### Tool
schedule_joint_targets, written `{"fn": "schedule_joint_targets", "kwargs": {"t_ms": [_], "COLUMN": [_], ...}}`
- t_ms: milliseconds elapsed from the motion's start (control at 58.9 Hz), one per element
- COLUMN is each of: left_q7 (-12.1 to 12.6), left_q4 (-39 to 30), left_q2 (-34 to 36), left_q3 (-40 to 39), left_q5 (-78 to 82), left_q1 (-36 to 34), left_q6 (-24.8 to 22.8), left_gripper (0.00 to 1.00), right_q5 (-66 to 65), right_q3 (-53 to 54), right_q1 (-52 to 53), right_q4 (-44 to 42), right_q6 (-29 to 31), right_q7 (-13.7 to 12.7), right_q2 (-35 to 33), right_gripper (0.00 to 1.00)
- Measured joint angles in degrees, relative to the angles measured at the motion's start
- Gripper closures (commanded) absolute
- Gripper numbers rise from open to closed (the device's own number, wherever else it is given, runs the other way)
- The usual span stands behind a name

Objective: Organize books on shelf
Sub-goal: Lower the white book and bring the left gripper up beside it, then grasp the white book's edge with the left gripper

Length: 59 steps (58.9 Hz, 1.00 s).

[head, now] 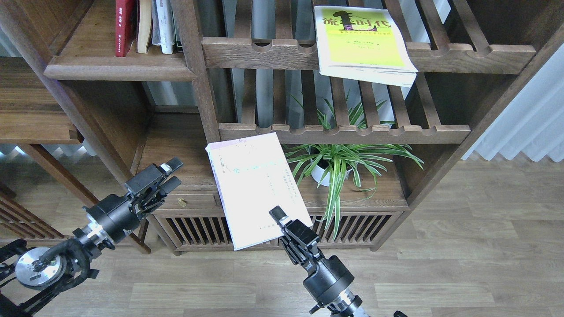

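My right gripper [282,220] is shut on the lower edge of the pale lavender-white book [255,185] and holds it tilted in the air in front of the bookcase. The yellow-green book [361,44] with a black Chinese title lies on the upper slatted rack, overhanging its front rail. The dark red book [124,26] stands upright on the solid wooden shelf [114,66] at the upper left. My left gripper [172,174] is empty with its fingers slightly apart, low at the left, near the cabinet top.
Cream and white-spined books [161,24] stand beside the red one. A potted spider plant [339,160] sits on the low cabinet top [176,145] right of the held book. Two slatted racks [343,132] span the middle. A curtain [524,127] hangs at the right.
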Motion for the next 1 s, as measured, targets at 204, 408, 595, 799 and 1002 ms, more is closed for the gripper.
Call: {"fn": "schedule_joint_targets", "kwargs": {"t_ms": [204,408,595,799,1002], "left_q7": [-0.9,-1.5,-1.6,-1.4,-1.1], "left_q4": [-2.1,-4.9,-3.1,-1.5,-1.6], "left_q2": [-6.5,-8.0,-7.6,-7.5,-7.7], "left_q3": [-0.2,-2.5,-4.2,-7.0,-6.7], "left_q5": [0.9,0.7,0.6,0.5,0.8], "left_q1": [0.1,2.8,6.2,8.5,8.0], "left_q6": [0.0,0.0,0.0,0.0,0.0], "left_gripper": [0.07,0.07,0.05,0.06,0.08], "right_q5": [0.0,0.0,0.1,0.1,-0.1], "right_q3": [0.7,1.6,1.6,1.6,1.2], "right_q1": [0.0,-0.1,-0.1,-0.1,-0.1], "right_q4": [0.0,0.2,0.2,0.2,0.2], "right_q6": [0.0,0.0,0.0,0.0,0.0], "right_q7": [0.1,0.1,0.0,0.0,0.0], "right_q2": [0.0,0.0,0.0,0.0,0.0], "right_gripper": [0.94,0.94,0.93,0.93,0.94]}}
